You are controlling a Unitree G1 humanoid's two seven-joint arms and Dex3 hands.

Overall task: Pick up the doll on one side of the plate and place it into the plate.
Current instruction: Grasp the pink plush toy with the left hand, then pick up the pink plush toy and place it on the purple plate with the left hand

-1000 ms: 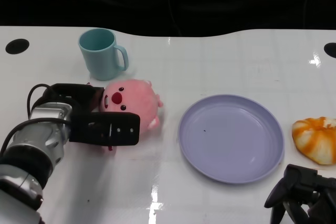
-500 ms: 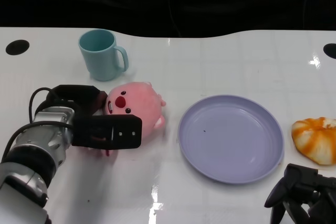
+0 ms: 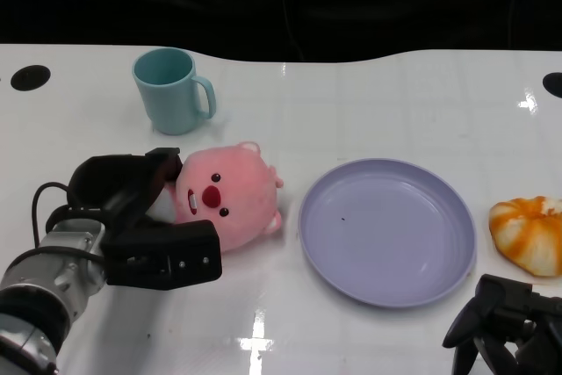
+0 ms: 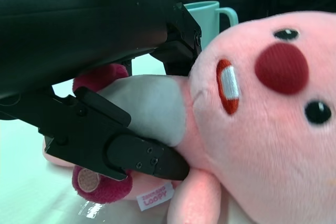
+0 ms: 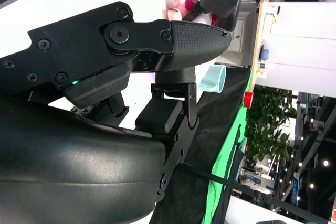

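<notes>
Left hand (image 3: 145, 226) gripping pink doll (image 3: 230, 195) beside plate (image 3: 386, 231), right hand (image 3: 505, 322) seemingly curled empty

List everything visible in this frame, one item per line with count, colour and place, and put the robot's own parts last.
doll: 1, pink plush, left of the plate, in the left hand's grasp
plate: 1, lavender, centre right, nothing on it
mug: 1, teal, behind the doll
bun-like item: 1, orange and white, at the right edge
table: 1, white
left hand: 1, black, holds the doll
right hand: 1, black, lower right, fingers curled on nothing
</notes>
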